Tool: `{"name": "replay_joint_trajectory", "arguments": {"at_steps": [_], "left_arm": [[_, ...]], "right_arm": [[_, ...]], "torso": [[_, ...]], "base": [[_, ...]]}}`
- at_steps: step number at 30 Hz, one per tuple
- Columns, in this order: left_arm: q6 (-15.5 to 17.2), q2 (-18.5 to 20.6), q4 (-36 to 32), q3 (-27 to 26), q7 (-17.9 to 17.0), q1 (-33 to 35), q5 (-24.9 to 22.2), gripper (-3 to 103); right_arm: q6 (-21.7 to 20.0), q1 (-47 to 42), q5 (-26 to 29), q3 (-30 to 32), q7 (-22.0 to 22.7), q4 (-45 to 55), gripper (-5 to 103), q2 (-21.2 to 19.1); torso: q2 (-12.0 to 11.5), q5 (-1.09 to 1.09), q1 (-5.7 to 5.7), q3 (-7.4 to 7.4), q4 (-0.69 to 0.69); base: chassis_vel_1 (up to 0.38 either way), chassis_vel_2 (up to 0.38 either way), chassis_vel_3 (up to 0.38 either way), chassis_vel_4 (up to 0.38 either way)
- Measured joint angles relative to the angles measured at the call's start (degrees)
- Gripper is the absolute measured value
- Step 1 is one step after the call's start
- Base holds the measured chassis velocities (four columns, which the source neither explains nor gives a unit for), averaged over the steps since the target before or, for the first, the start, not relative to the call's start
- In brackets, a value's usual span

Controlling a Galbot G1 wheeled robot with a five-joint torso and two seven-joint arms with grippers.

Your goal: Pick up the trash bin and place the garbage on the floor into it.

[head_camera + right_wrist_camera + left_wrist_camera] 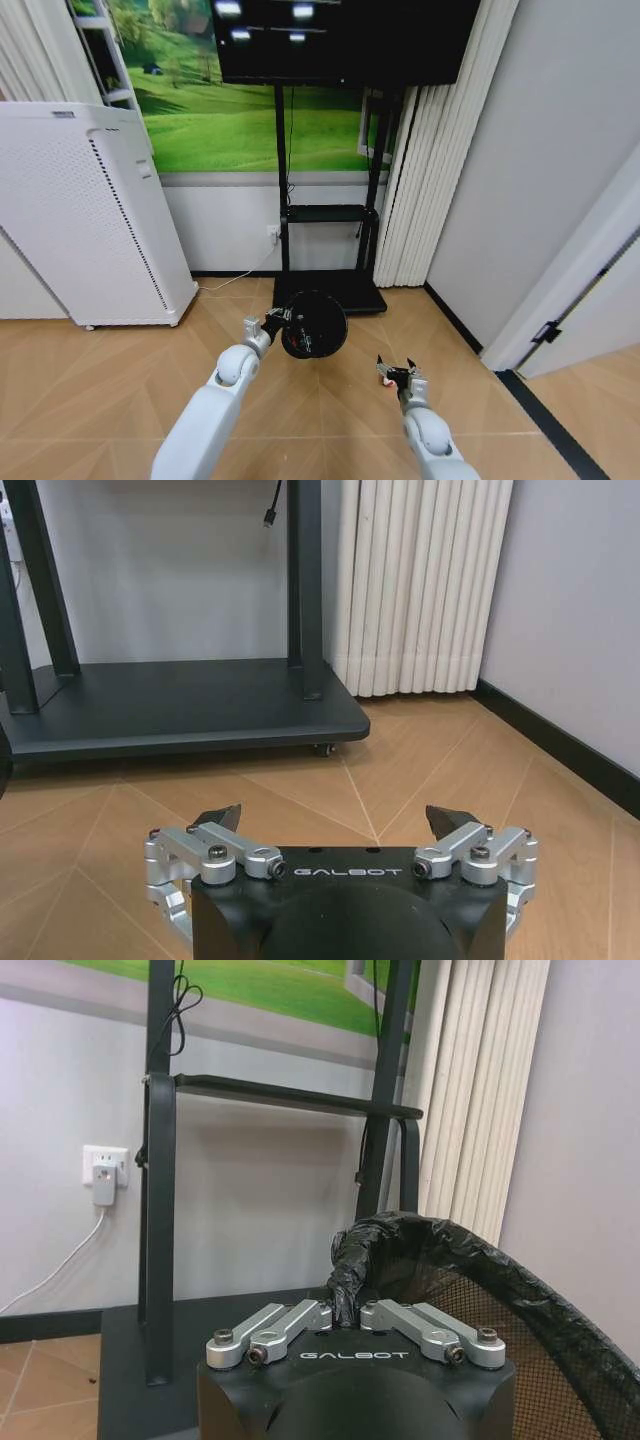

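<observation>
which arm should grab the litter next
Probably the right: the right gripper hangs open and empty above the floor, while the left gripper is shut on the trash bin rim.

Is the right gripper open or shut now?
Open: the right gripper has its fingers spread wide over bare floor, nothing between them.

"GALBOT" stands on both wrist housings [353,1356].
</observation>
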Motion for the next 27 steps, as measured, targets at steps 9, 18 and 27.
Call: {"name": "replay_joint_trajectory", "arguments": {"at_steps": [9, 18, 27], "left_arm": [[0.08, -0.08, -0.53, 0.08, -0.02, 0.81, 0.16, 7], [0.15, -0.08, -1.27, 0.06, -0.21, 1.38, 0.27, 7], [0.17, -0.54, -1.45, 0.31, -0.23, 1.74, 0.58, 7]], "right_arm": [[0.51, -0.39, -1.54, -0.12, -0.31, -0.32, 100, 0.19], [0.9, -2.25, -2.64, -0.47, -0.85, -0.88, 100, 0.32], [0.86, -3.17, -1.52, -0.23, -1.06, -0.53, 100, 0.24]], "torso": [[0.0, 0.01, -0.01, 0.0, 0.04], [-0.01, 0.01, 0.01, 0.02, 0.04], [-0.01, 0.01, -0.02, -0.01, 0.02]], "base": [[-0.101, 0.08, 0.103, -0.086], [-0.15, 0.147, 0.134, -0.136], [0.004, -0.05, -0.011, 0.063]]}}
